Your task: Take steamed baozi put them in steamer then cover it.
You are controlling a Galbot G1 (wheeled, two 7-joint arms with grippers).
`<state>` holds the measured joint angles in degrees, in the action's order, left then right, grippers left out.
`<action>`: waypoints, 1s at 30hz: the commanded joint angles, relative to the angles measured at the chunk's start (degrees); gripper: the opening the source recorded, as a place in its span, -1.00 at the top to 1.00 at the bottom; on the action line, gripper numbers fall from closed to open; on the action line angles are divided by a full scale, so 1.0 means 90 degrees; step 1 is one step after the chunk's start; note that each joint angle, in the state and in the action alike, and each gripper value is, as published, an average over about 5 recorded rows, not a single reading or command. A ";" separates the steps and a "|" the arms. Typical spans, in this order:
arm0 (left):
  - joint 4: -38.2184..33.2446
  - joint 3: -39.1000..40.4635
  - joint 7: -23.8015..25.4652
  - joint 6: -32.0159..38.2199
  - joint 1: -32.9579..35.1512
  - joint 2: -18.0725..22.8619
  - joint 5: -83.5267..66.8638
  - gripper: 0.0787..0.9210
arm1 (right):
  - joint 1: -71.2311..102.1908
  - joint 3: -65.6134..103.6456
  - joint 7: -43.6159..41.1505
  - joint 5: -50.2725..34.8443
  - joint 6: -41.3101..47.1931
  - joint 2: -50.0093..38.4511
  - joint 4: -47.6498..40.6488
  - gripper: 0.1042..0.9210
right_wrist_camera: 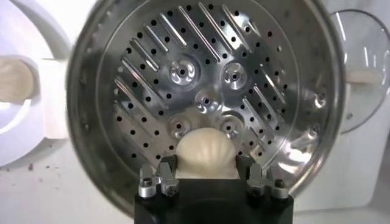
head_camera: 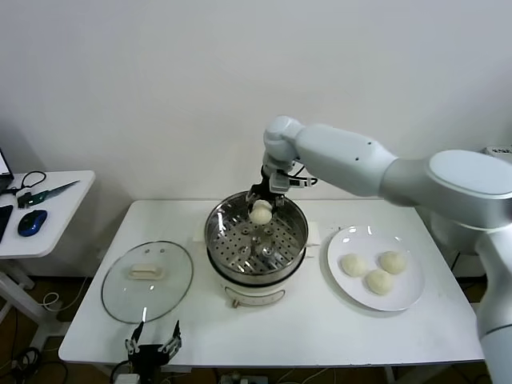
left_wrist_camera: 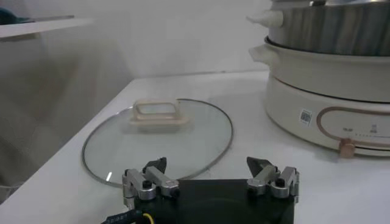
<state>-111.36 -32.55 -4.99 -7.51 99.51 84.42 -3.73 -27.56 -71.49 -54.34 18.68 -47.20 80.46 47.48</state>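
Steel-grey jaws of the right gripper [right_wrist_camera: 206, 176] are clamped on one steamed baozi [right_wrist_camera: 206, 152], held above the steamer [head_camera: 256, 240] and its perforated tray [right_wrist_camera: 201, 91], bare in the wrist view. Only the head view shows three more buns [head_camera: 373, 271] on the white plate [head_camera: 344, 292] beside the steamer. At the table's near edge the left gripper [left_wrist_camera: 210, 176] stands with jaws apart, just short of the cover [left_wrist_camera: 158, 140].

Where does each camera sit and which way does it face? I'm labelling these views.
Head: high, looking down at table; right gripper holds a baozi over steamer.
Left wrist: low near the table edge, open left gripper, facing cover.
Right wrist: above the steamer, looking down; gripper shut on baozi.
All share the steamer.
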 commanded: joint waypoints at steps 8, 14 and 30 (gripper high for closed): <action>0.0008 -0.0011 -0.0048 0.0033 -0.0002 0.0021 -0.0019 -0.77 | 0.0657 0.0576 0.0273 0.0789 -0.0273 0.0402 -0.0909 -0.37; -0.0034 -0.0019 -0.0087 0.0031 0.0032 0.0056 -0.0017 -0.77 | 0.0228 0.0285 0.0090 -0.0226 -0.0187 0.0155 -0.0397 -0.66; -0.0193 0.0022 -0.0078 -0.0016 0.0105 0.0145 0.0037 -0.77 | -0.3699 -0.4284 -0.1043 -0.6045 0.3221 -0.3301 0.2304 -0.76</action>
<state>-112.97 -32.32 -5.70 -7.66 100.54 85.75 -3.33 -45.79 -90.37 -60.00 -13.62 -47.14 67.12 58.20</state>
